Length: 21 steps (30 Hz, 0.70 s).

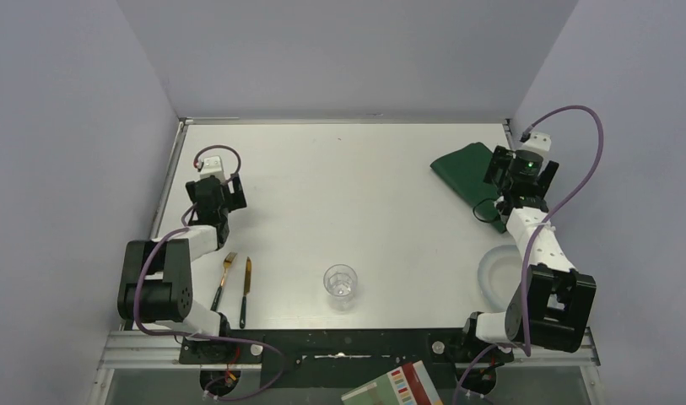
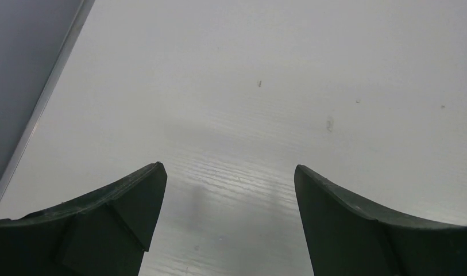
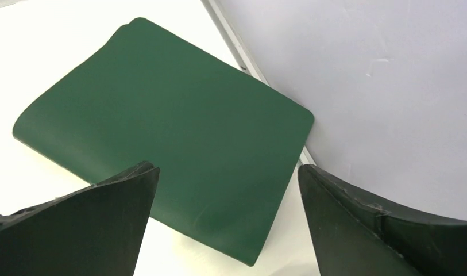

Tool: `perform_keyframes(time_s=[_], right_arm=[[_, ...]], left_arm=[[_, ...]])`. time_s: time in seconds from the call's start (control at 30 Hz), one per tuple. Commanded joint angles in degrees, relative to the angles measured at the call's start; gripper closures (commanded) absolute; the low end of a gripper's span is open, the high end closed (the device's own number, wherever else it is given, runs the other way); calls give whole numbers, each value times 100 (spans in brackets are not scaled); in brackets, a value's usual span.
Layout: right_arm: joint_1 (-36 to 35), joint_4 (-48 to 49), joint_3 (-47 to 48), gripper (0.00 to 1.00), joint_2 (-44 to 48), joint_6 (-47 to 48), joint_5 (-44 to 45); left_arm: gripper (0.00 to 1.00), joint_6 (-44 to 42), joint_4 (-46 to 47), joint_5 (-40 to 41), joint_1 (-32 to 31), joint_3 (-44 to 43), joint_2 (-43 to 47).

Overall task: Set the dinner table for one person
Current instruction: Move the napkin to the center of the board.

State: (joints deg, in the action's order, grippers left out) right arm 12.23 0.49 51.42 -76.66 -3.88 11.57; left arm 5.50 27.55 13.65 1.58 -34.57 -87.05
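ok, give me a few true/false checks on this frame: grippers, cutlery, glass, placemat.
1. The right gripper is open by the green placemat. True.
2. The left gripper holds the fork. False: it is open over the bare dinner table; the fork lies beside the knife.
3. The glass stands on the green placemat. False: it stands on the dinner table itself, near the front edge.
4. The plate lies at the near right of the dinner table. True.
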Motion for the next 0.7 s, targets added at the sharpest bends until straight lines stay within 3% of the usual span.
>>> perform_keyframes(time_s=[0.0,0.1,0.43,0.57,0.63,0.67], right_arm=[[58,-345,518,2,85,571,-722],[30,-313,261,2,328,1051,-1257],[134,-235,213,2,145,915,-1175],[97,135,49,2,22,1047,-602],[-275,576,-59,2,-211,2119,333],[-614,782,-58,2,-468,3092,1100]], left_arm=[[18,-50,576,174,-141,-154,44],[19,-85,537,183,-154,-171,100],[20,-198,488,79,-132,-95,205],[20,-210,475,91,-132,-124,174],[20,-228,434,102,-132,-137,164],[20,-236,420,103,-130,-146,174]])
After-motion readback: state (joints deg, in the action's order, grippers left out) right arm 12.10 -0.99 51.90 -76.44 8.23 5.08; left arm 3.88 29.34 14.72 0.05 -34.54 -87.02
